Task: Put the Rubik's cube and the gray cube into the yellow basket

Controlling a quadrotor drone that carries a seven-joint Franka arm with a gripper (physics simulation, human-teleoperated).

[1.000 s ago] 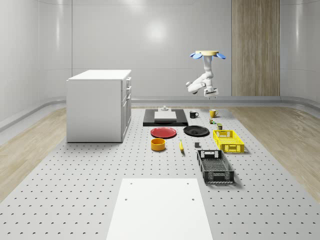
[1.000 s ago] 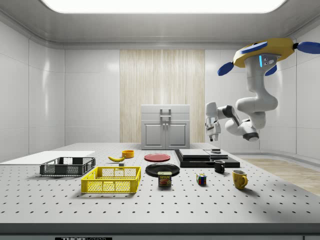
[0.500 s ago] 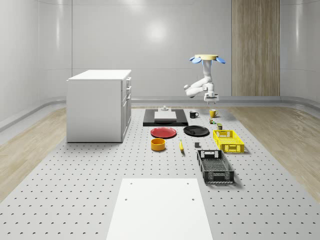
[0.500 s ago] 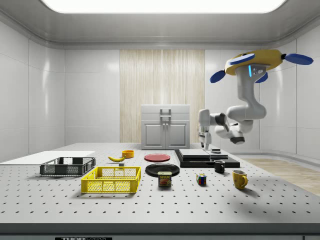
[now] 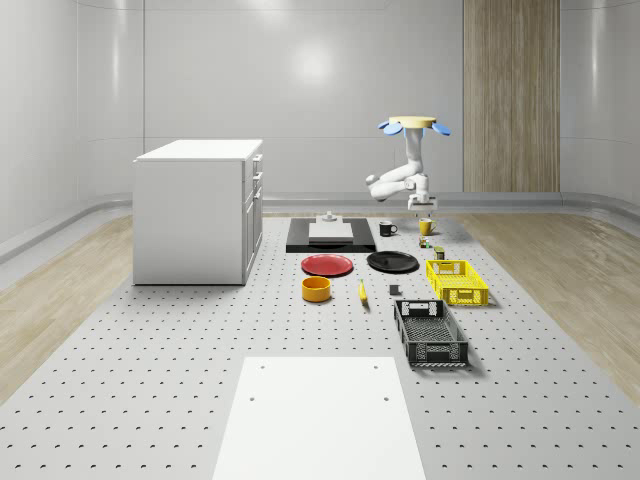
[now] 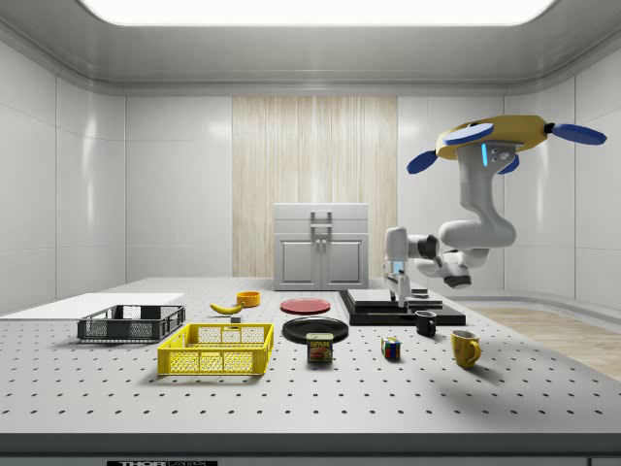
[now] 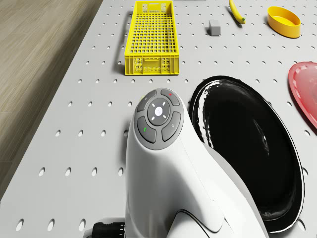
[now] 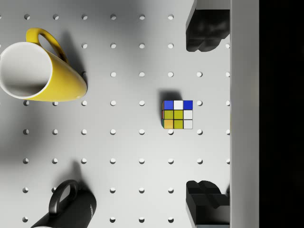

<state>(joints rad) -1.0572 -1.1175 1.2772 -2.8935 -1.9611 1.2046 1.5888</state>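
drone: hovers above the far end of the perforated table, over the black mug and yellow mug, arm bent downward from it.
gripper: hangs in the air above the table, pointing down, near the black slab; in the wrist view the two dark fingertips stand spread wide apart with nothing between them.
rubik's cube: sits on the table directly under the gripper, between the two fingertips but well below them; in the side view it lies between the spam can and the yellow mug.
mugs in wrist view: yellow mug lies at about 10 o'clock from the rubik's cube, black mug at about 8 o'clock, both apart from it.
gray cube: small block on the table, just beside the yellow basket and near the banana.
yellow basket: stands on the table, nothing inside; in the drone view it is at about 12 o'clock from the arm's button pad.
black plate: lies flat just beside the arm in the drone view, red plate next to it.
black basket: sits nearer the camera than the yellow basket in the whole-scene view.
cabinet: white, at the whole-scene view's left.
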